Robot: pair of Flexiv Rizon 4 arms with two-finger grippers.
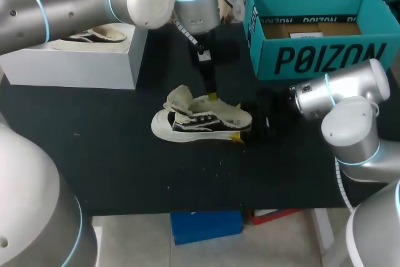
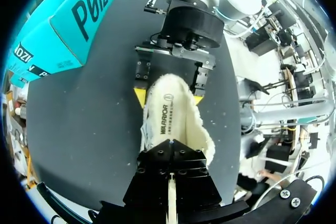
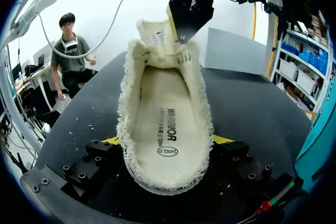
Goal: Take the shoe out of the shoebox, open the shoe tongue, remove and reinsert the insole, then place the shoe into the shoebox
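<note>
Judging progress, you had shoe [image 1: 200, 123] out of shoebox [image 1: 312, 54], heel clamped from both sides by right pincer [image 3: 167, 140] on counter [image 1: 125, 154]. Tongue [image 3: 152, 32] stood lifted at left pincer [image 3: 185, 17]; its grip you couldn't tell. Insole [image 3: 165, 108] lay inside shoe: removal, reinsertion, reboxing remained.

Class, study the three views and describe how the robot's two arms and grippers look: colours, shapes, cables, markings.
The left arm and right arm are silver-grey tubes with rounded white joint caps and glowing light-blue rings; a ribbed pale cable runs along each. The left gripper and right gripper are black and blocky, studded with screws, ending in yellow tips.
</note>
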